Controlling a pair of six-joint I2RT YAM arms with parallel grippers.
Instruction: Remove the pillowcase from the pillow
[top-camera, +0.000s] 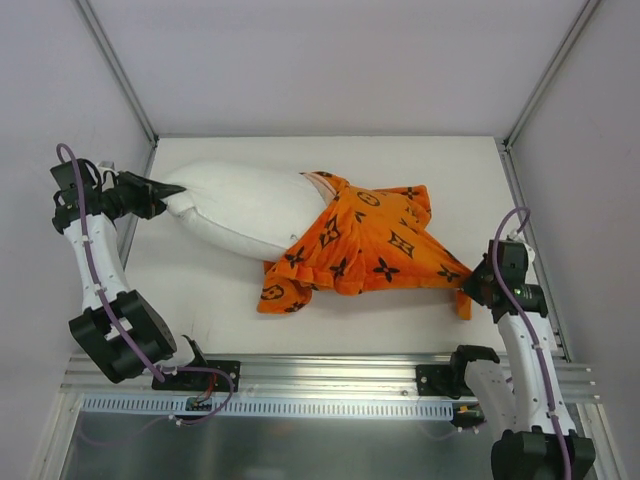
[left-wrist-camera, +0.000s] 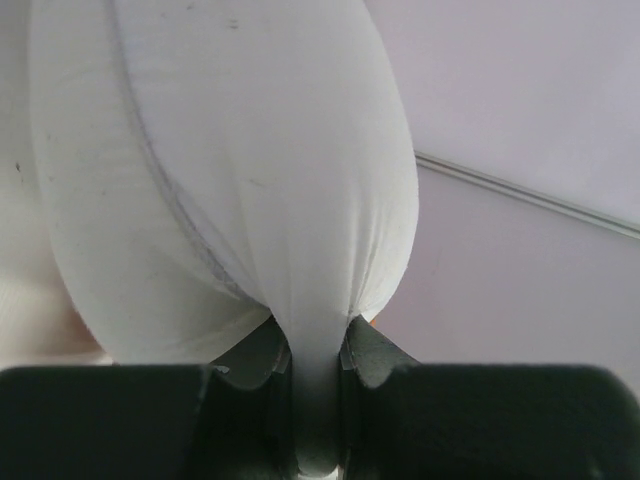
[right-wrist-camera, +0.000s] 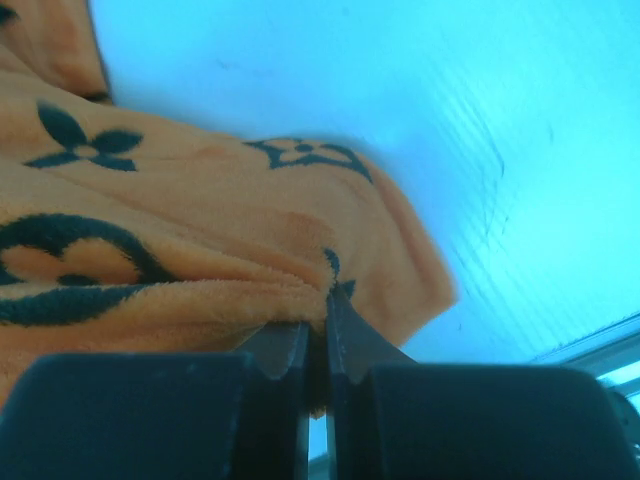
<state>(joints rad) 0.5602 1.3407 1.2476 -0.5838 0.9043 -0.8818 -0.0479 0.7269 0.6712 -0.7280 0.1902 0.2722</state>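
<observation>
- Left gripper (left-wrist-camera: 316, 345): jaws clenched on a pinched corner of the pillow (top-camera: 235, 205), with white fabric bunched between them.
- Right gripper (right-wrist-camera: 318, 335): jaws clamped on an edge fold of the pillowcase (top-camera: 375, 245), at the tip nearest the right arm.
- Pillow lies across the table (top-camera: 210, 290). Its left half is bare and its right end is under the loosely draped orange cover. Cannot tell whether that end sits inside the case or merely beneath it.
- Step in hand, by my judgement: the pull-apart, roughly halfway.
- Next move calls for opening both grippers to let go of the pillow and the cover.
- Count: one pillow, one pillowcase, two grippers, both occupied.
</observation>
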